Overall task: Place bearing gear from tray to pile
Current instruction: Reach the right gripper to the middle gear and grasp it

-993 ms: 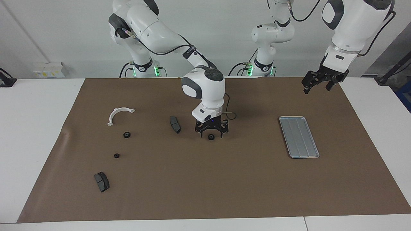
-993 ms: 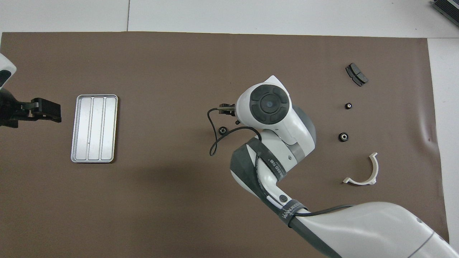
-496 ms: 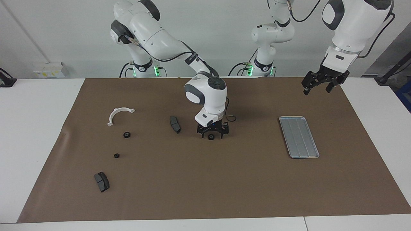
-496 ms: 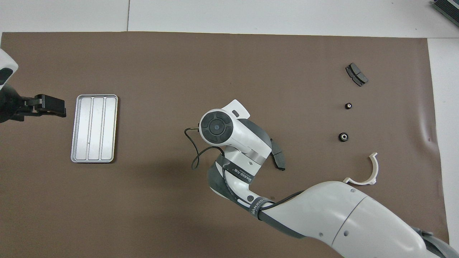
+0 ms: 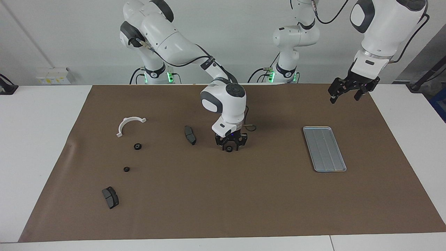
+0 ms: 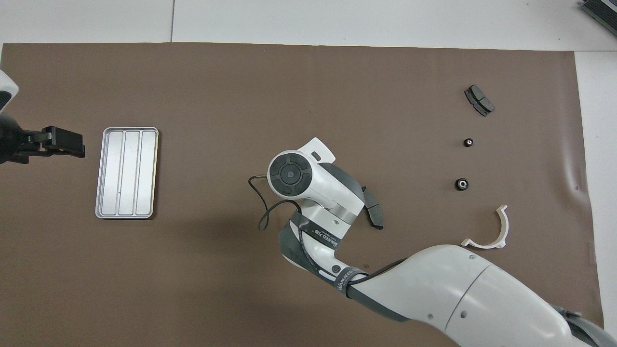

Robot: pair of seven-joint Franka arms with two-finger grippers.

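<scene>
A small black bearing gear (image 5: 229,149) lies on the brown mat mid-table, between the tray and the pile. My right gripper (image 5: 229,147) stands down over it, open but narrowed, one finger on each side of the gear. In the overhead view the right wrist (image 6: 290,173) hides both. The silver grooved tray (image 5: 324,149) (image 6: 127,172) sits toward the left arm's end with nothing on it. The pile is a white half-ring bracket (image 5: 129,124) and a dark brake pad (image 5: 190,135) (image 5: 110,197). My left gripper (image 5: 345,95) waits open in the air over the mat beside the tray.
Two more small black gears (image 5: 138,146) (image 5: 127,169) lie among the scattered parts toward the right arm's end. The brown mat (image 5: 244,202) covers most of the white table. A thin black cable (image 6: 262,212) loops off the right wrist.
The right gripper came down around the bearing gear and its fingers drew inward. The right arm's wrist swung over the gear in the overhead view. The left gripper barely moved.
</scene>
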